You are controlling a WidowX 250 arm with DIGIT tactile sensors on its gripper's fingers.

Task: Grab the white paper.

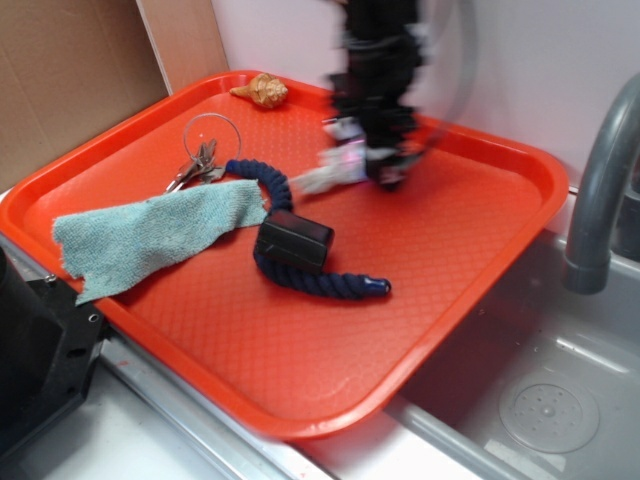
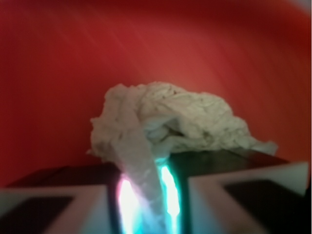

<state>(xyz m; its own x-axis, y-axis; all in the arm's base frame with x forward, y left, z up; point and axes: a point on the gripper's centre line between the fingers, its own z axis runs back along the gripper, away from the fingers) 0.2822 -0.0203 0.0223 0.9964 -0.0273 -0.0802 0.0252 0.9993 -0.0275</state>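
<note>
With our gripper [image 2: 146, 195] clamped on a tail of the white paper [image 2: 170, 122], bunched mid-frame over the red tray [image 2: 58, 73], we likely need only lift.

The black arm [image 1: 378, 70] reaches down from the far top of the exterior view, blurred, its gripper [image 1: 350, 165] low and pointing down. In the wrist view the gripper [image 2: 145, 200] has its two fingers [image 2: 63, 207] drawn close together, pinching a strand of the white paper [image 2: 165, 122] between them.
</note>
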